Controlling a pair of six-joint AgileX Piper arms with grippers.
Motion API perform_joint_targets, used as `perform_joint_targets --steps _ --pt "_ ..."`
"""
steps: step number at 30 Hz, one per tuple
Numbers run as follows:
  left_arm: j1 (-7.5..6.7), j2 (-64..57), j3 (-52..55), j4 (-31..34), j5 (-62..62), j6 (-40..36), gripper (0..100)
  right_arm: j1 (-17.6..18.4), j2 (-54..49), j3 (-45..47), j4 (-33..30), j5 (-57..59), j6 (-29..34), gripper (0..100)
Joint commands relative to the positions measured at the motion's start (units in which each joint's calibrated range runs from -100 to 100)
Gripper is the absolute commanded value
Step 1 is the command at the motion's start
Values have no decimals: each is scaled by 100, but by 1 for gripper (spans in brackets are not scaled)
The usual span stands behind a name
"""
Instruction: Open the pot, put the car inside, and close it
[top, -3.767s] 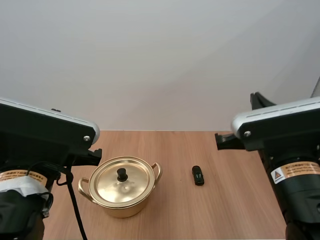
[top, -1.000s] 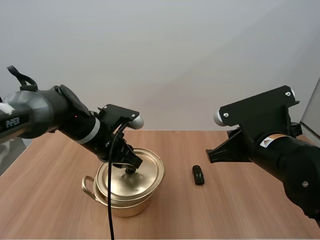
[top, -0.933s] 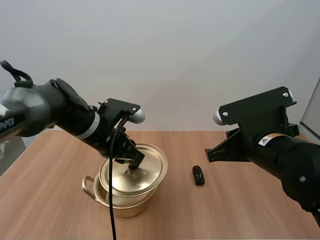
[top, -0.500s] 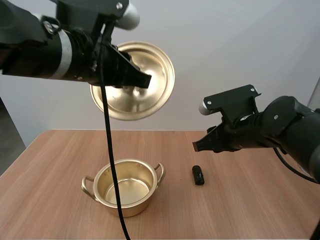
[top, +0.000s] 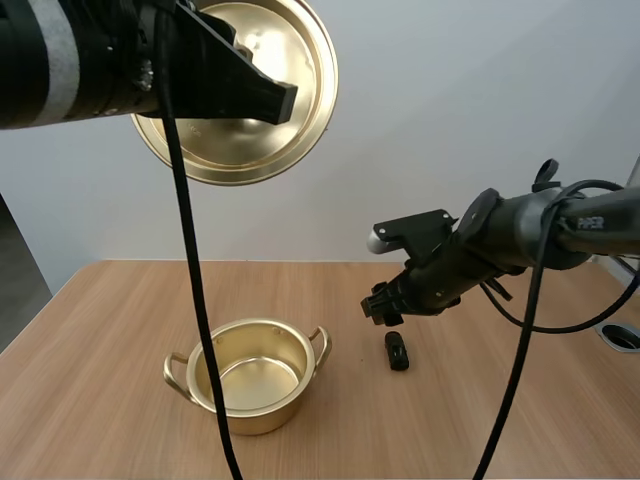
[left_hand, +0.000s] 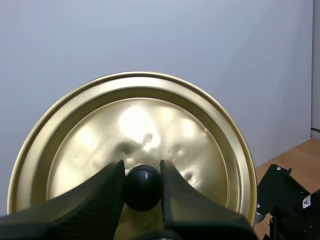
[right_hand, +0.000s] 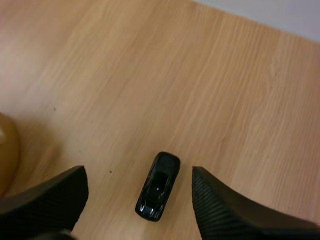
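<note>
Because the car (right_hand: 158, 186) lies flat on the desk (top: 480, 420), just right of the open pot (top: 252, 375), you have the right pincer (right_hand: 138, 171) hovering over it, released, jaws spread wide to either side, lined up to pinch its narrow body. Your left pincer (left_hand: 142, 172) is clenched on the black knob (left_hand: 142, 187) of the lid (left_hand: 150, 125), holding it high and well clear, so the pot's mouth is free for the drop.

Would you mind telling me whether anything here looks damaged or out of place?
Only the lid: its gold face shows small dents around the knob. The pot stands upright and the car lies flat on the table, nothing spilled.
</note>
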Motion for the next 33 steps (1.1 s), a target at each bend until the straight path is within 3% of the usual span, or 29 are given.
perform_joint_targets --steps 1,14,18,20,22,23,24,29,33 --pt "2 0 -3 -4 -4 -4 0 2 368 -6 -26 -124 -33 93" --pt "2 0 -3 -4 -4 -4 0 2 1101 -10 -62 -677 -177 92" --pt "2 0 -3 -4 -4 -4 0 2 1429 -23 -62 -677 -187 87" --pt "2 0 -3 9 -4 -5 0 2 1593 -23 -62 -677 -209 75" --pt "2 0 -3 9 -4 -5 0 2 1725 -23 -62 -616 -260 51" --pt "2 0 -3 9 -4 -5 0 2 1758 -23 -62 -616 -260 31" --pt "2 0 -3 9 13 -5 0 2 1797 -23 -62 -616 -292 1" --pt "2 0 -3 9 31 -5 0 2 1666 -140 -27 -595 -406 0" --pt "2 0 -3 55 66 -5 0 2 922 -264 51 -373 -406 0"
